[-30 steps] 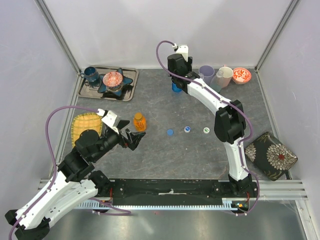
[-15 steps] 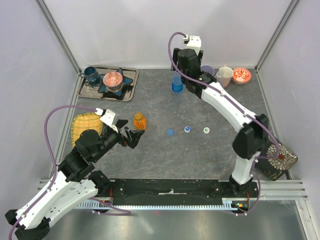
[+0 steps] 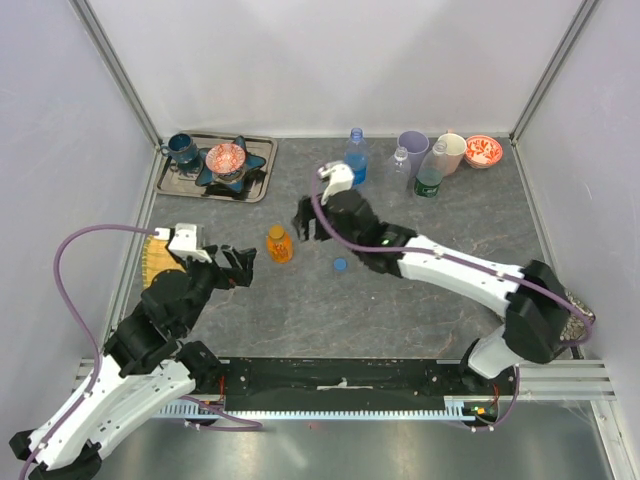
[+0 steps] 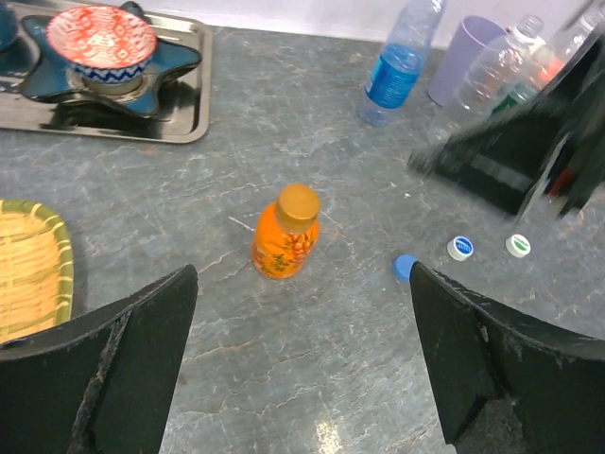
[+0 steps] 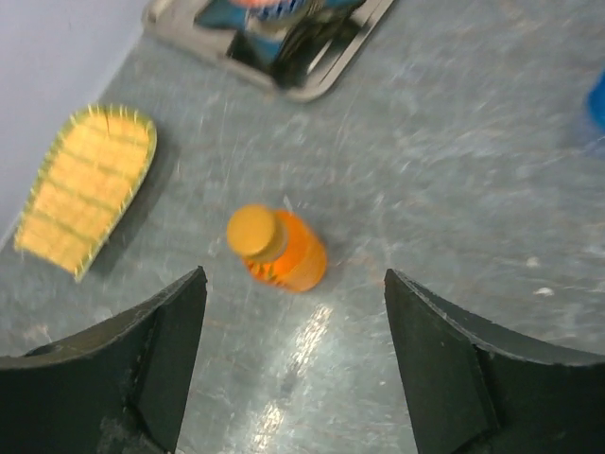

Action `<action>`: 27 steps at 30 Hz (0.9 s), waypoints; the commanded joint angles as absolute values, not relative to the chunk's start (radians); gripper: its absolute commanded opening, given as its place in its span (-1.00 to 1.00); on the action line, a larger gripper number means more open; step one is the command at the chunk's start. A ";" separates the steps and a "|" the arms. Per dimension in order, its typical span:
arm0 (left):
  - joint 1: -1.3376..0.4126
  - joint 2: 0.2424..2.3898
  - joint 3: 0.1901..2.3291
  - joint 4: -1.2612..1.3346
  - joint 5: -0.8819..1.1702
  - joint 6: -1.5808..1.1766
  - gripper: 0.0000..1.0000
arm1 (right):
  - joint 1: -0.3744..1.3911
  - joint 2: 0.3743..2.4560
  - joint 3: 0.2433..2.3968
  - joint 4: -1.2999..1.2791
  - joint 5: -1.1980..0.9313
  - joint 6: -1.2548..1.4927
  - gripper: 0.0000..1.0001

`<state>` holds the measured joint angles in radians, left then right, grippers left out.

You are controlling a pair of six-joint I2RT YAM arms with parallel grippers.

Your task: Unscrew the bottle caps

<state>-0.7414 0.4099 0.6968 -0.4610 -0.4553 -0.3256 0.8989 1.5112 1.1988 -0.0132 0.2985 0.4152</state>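
Orange bottle (image 3: 279, 243): capped, upright on your counter (image 3: 300, 310).
Left pincer (image 3: 240, 267): spread wide, empty, left of it.
Right pincer (image 3: 303, 222): jaws apart, empty, beyond it.

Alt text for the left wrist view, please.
An orange bottle, cap on, stands on the grey table ahead of the open left gripper. Three loose caps lie to its right; a blue-labelled bottle, a lilac cup and a tray sit behind.

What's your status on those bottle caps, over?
Left gripper open, empty. Right gripper open, empty. Small orange plastic bottle upright between them, orange cap on. Nothing blocking; loose blue cap lies apart.
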 commanded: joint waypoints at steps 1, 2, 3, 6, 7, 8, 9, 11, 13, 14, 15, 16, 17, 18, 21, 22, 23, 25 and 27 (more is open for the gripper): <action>-0.739 0.347 0.697 -0.508 -0.577 -0.416 0.99 | 0.992 1.624 1.252 0.037 0.284 0.428 0.68; -0.739 0.319 0.692 -0.512 -0.581 -0.423 0.99 | 1.006 1.643 1.288 0.041 0.302 0.416 0.73; -0.739 0.310 0.689 -0.515 -0.584 -0.425 0.99 | 1.020 1.682 1.310 0.041 0.322 0.413 0.75; -0.739 0.276 0.686 -0.534 -0.588 -0.431 0.99 | 1.022 1.770 1.396 0.023 0.324 0.400 0.80; -0.739 0.272 0.687 -0.538 -0.589 -0.433 0.99 | 1.022 1.795 1.422 0.009 0.327 0.396 0.81; -0.738 0.264 0.690 -0.546 -0.589 -0.433 0.99 | 1.022 1.819 1.468 -0.027 0.334 0.390 0.82; -0.739 0.259 0.692 -0.557 -0.588 -0.433 0.99 | 1.022 1.869 1.489 -0.044 0.344 0.382 0.82; -0.739 0.252 0.693 -0.564 -0.580 -0.423 0.99 | 1.020 1.910 1.534 -0.075 0.371 0.376 0.82; -0.739 0.244 0.695 -0.572 -0.575 -0.419 0.99 | 1.022 1.957 1.548 -0.081 0.412 0.374 0.82; -0.739 0.242 0.693 -0.572 -0.571 -0.414 0.99 | 1.022 1.970 1.555 -0.087 0.426 0.377 0.81; -0.739 0.241 0.695 -0.575 -0.566 -0.411 0.99 | 1.022 1.992 1.558 -0.087 0.439 0.377 0.80; -0.739 0.241 0.698 -0.577 -0.563 -0.408 0.99 | 1.022 2.005 1.563 -0.089 0.452 0.382 0.80; -0.739 0.241 0.699 -0.578 -0.560 -0.405 0.99 | 1.022 2.017 1.577 -0.104 0.468 0.385 0.79; -0.739 0.241 0.703 -0.577 -0.558 -0.402 0.99 | 1.022 2.037 1.583 -0.110 0.469 0.390 0.79; -0.739 0.244 0.712 -0.577 -0.558 -0.390 0.99 | 1.020 2.071 1.598 -0.120 0.469 0.405 0.76; -0.739 0.244 0.713 -0.577 -0.558 -0.388 0.99 | 1.022 2.078 1.601 -0.124 0.472 0.410 0.75; -0.739 0.244 0.715 -0.577 -0.557 -0.385 0.99 | 1.022 2.085 1.609 -0.123 0.480 0.408 0.74; -0.739 0.244 0.715 -0.577 -0.557 -0.383 0.99 | 1.022 2.091 1.609 -0.124 0.500 0.411 0.68; -0.739 0.242 0.713 -0.577 -0.551 -0.382 0.99 | 1.022 2.091 1.605 -0.117 0.503 0.413 0.64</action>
